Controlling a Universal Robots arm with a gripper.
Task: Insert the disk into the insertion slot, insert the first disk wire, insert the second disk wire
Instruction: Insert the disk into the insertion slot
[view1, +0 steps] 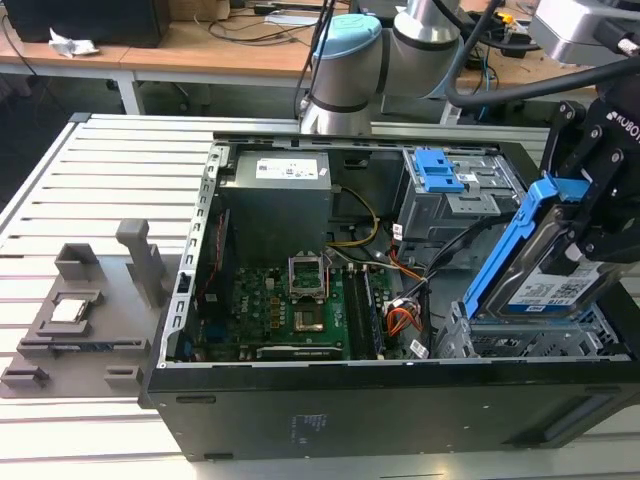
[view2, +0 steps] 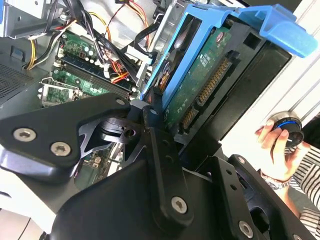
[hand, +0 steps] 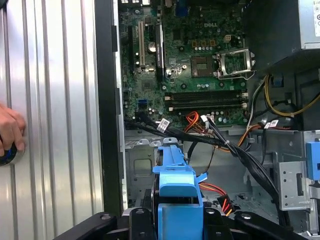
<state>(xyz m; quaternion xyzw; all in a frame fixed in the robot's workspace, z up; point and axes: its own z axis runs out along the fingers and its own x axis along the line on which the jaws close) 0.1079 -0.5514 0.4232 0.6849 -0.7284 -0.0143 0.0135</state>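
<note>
In the exterior view my gripper (view1: 590, 215) is shut on the disk (view1: 550, 275), a silver drive with a white label in a bright blue carrier. The disk is tilted steeply, its lower end at the top of the insertion slot (view1: 520, 345), the silver perforated cage at the case's front right corner. The second wrist view shows the disk's green circuit-board underside (view2: 200, 80) and a black finger (view2: 152, 120) against the carrier. In the first wrist view the blue carrier (hand: 175, 187) rises between the finger links. Loose black and orange wires (view1: 405, 315) lie beside the cage.
The open black PC case (view1: 300, 410) rests on a slatted metal table (view1: 100, 190). Behind the slot stands a taller grey cage with a blue latch plate (view1: 438, 172). A person's hand (view2: 275, 147) holds a round knob outside the case. Grey fixtures (view1: 75, 310) sit at the exterior view's left.
</note>
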